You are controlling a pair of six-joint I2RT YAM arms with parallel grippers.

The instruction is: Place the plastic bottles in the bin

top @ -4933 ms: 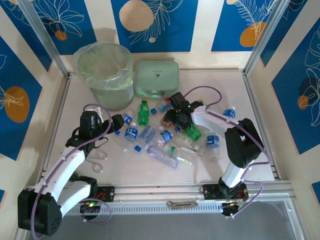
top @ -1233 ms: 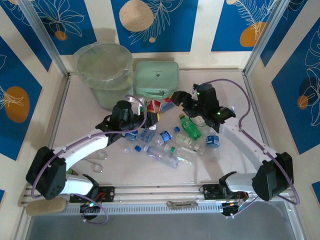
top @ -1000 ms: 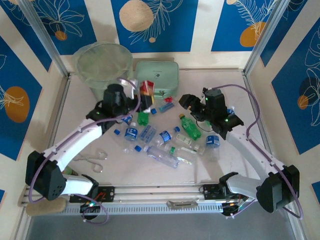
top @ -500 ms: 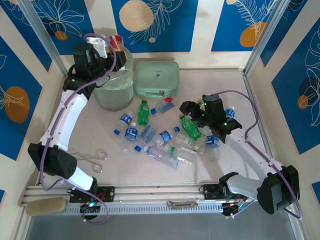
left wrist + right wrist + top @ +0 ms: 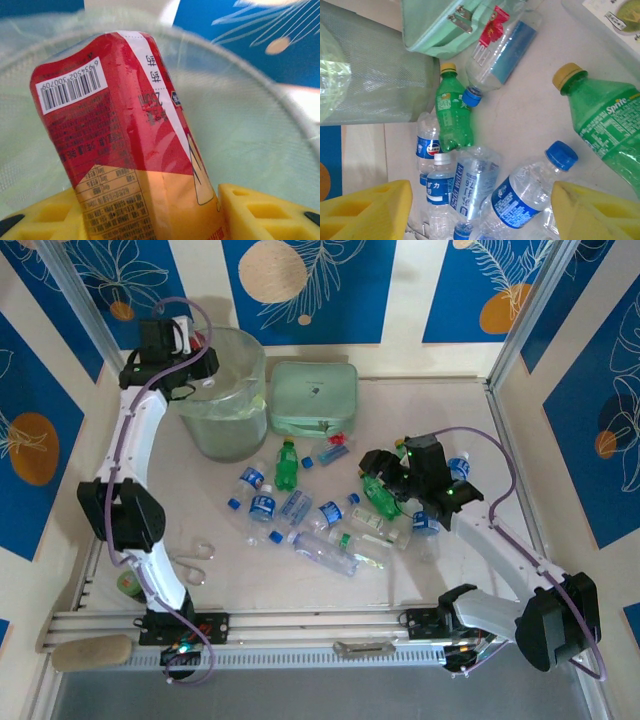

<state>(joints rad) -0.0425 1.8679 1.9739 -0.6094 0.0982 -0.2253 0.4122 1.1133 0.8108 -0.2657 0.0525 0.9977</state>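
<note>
Between the left fingers [image 5: 265, 212]: red carton [image 5: 120, 125], clamped across its lower body and tilted.
Behind the red carton: bin [image 5: 260, 115], pale-green lined wall and rim; the carton hangs over the mouth, near the left rim.
Between the right fingers [image 5: 580, 210]: nothing; spread wide above the pile.
On the surface [image 5: 530, 100]: small green bottle [image 5: 451, 117], big green bottle [image 5: 605, 125] and clear blue-capped bottles [image 5: 530, 190], lying touching or just beside one another, near the mint case [image 5: 435, 25].
Handling: probably light, thin-walled and smooth; a hard squeeze would dent one. Best gripped across the mid-body, not the cap or neck.
</note>
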